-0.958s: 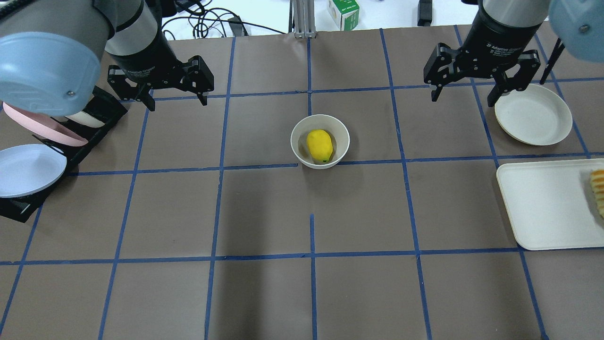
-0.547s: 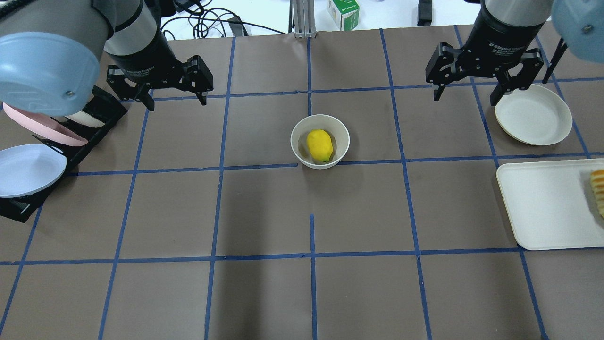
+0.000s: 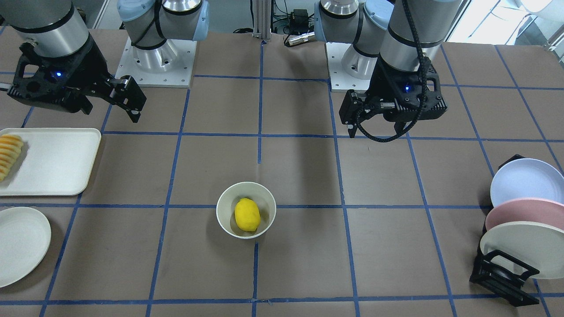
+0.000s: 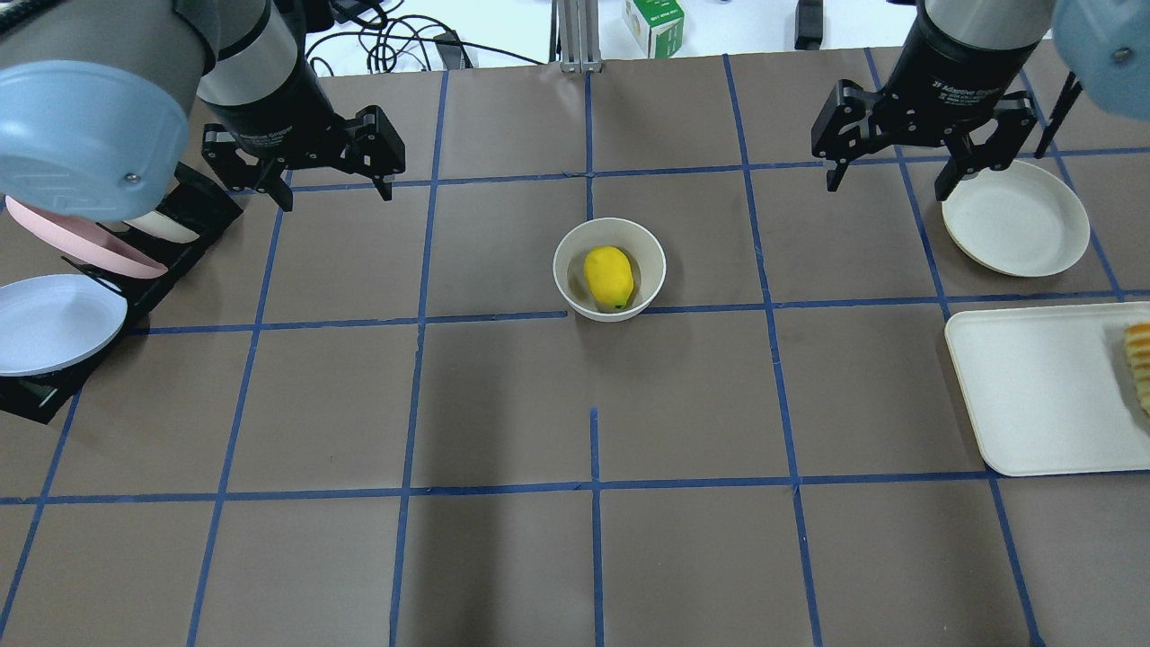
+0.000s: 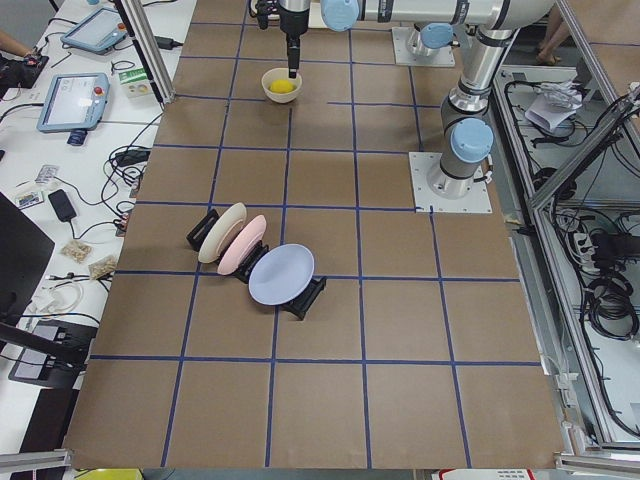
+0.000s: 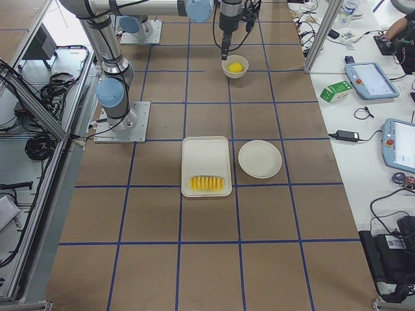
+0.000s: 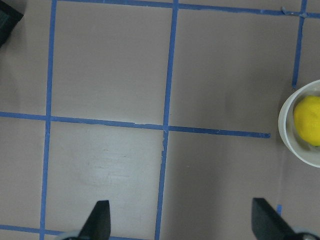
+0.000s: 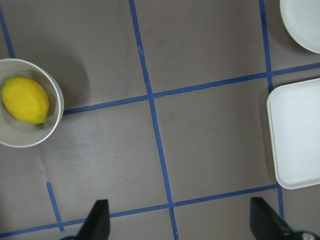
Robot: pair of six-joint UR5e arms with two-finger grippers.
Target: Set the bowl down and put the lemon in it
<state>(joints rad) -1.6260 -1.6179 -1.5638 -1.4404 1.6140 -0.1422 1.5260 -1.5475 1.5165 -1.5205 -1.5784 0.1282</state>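
Note:
The off-white bowl [image 4: 579, 288] stands upright at the table's middle, with the yellow lemon [image 4: 608, 278] lying inside it. Both show in the front view, bowl [image 3: 225, 212] and lemon [image 3: 246, 214], in the left wrist view, bowl [image 7: 290, 135] and lemon [image 7: 308, 120], and in the right wrist view, bowl [image 8: 54, 112] and lemon [image 8: 25, 100]. My left gripper [image 4: 330, 189] is open and empty, raised at the far left, well apart from the bowl. My right gripper [image 4: 888, 187] is open and empty, raised at the far right.
A black rack [image 4: 54, 395] with a pink plate [image 4: 76, 241] and a pale blue plate [image 4: 54, 323] stands at the left edge. A cream plate [image 4: 1015, 217] and a cream tray [image 4: 1042, 386] with pale orange slices [image 4: 1139, 364] lie at the right.
My right gripper has barely moved. The left gripper, bowl and lemon have barely moved.

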